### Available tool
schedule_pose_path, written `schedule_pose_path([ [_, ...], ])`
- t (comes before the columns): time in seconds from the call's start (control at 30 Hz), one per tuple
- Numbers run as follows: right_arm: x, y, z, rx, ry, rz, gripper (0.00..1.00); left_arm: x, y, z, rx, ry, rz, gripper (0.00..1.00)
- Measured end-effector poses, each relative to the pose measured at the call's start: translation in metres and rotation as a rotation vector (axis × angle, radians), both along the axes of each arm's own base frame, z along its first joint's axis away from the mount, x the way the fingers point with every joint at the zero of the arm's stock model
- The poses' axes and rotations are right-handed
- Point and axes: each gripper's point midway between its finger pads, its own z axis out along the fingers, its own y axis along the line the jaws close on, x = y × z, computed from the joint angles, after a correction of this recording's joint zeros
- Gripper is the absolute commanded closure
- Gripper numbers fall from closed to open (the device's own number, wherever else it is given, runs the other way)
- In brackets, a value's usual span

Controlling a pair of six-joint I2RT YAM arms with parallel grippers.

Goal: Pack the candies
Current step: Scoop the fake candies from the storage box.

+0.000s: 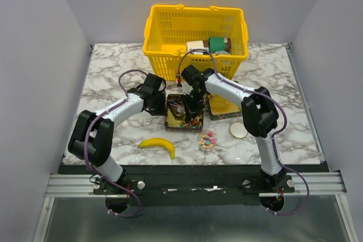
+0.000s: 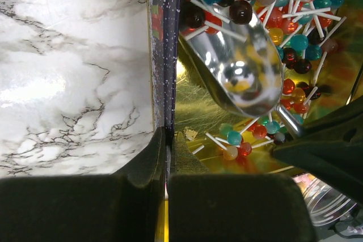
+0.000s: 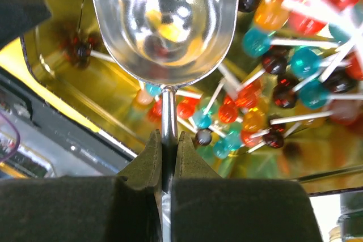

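Yellow basket (image 1: 195,26) & banana (image 1: 159,144), wht/gry marble table (image 1: 283,83), multicol. candies (image 1: 207,140).

Lab booth — grey walls (image 1: 34,83), marble table (image 1: 108,72)

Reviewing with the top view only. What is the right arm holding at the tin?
Observer: A metal scoop, its thin handle clamped in the right claw.
Operator: What candies are in there?
Observer: Round ones on white sticks: red, teal, orange, dark.
Operator: And the left claw?
Observer: Shut on the side wall of the tin.
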Motion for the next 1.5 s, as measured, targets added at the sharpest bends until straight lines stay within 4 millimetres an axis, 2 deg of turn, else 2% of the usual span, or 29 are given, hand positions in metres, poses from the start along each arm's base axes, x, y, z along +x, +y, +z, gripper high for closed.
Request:
schedule_pose_path([
  [0.27, 0.012, -0.006, -0.004, -0.027, -0.073, 0.042, 0.99, 0.005, -0.002, 0.0, -0.007, -0.019, -0.003, 1.0],
  [0.57, 0.025, -0.017, -0.013, -0.073, -0.255, 0.147, 0.99, 0.013, -0.005, 0.002, -0.005, -0.024, 0.003, 1.0],
  [0.8, 0.039, -0.021, -0.017, -0.101, -0.359, 0.17, 0.99, 0.024, -0.007, 0.002, 0.0, -0.03, 0.03, 1.0],
  [1.07, 0.045, -0.024, -0.017, -0.107, -0.421, 0.166, 0.99, 0.031, -0.009, 0.003, 0.003, -0.033, 0.042, 1.0],
  [1.3, 0.042, -0.034, -0.009, -0.124, -0.44, 0.153, 0.99, 0.031, -0.009, 0.003, 0.005, -0.025, 0.042, 0.72],
  [1.5, 0.039, -0.035, 0.008, -0.1, -0.46, 0.145, 0.99, 0.03, -0.009, 0.002, 0.007, -0.019, 0.043, 0.51],
])
